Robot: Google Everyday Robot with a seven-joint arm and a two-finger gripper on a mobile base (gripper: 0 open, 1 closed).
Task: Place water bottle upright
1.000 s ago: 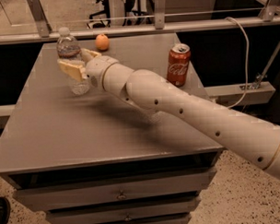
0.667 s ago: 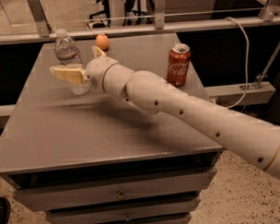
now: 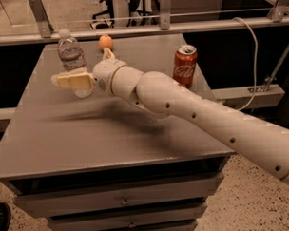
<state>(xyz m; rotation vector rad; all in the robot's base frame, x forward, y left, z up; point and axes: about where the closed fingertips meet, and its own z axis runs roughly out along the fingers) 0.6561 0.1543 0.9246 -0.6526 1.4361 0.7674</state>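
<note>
Gripper [image 3: 69, 81] seen low at far-left of table [image 3: 88, 133], across bottle's base. Grasping or released: released. Water bottle [image 3: 70, 56] stood upright, cap up. Any withdrawal best made slow and straight, sideways brush avoided — orange [image 3: 106, 42] near, can [image 3: 185, 65] well apart.

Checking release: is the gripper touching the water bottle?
Cannot tell. In the camera view the gripper overlaps the lower part of the upright water bottle; neither gap nor contact shows.
</note>
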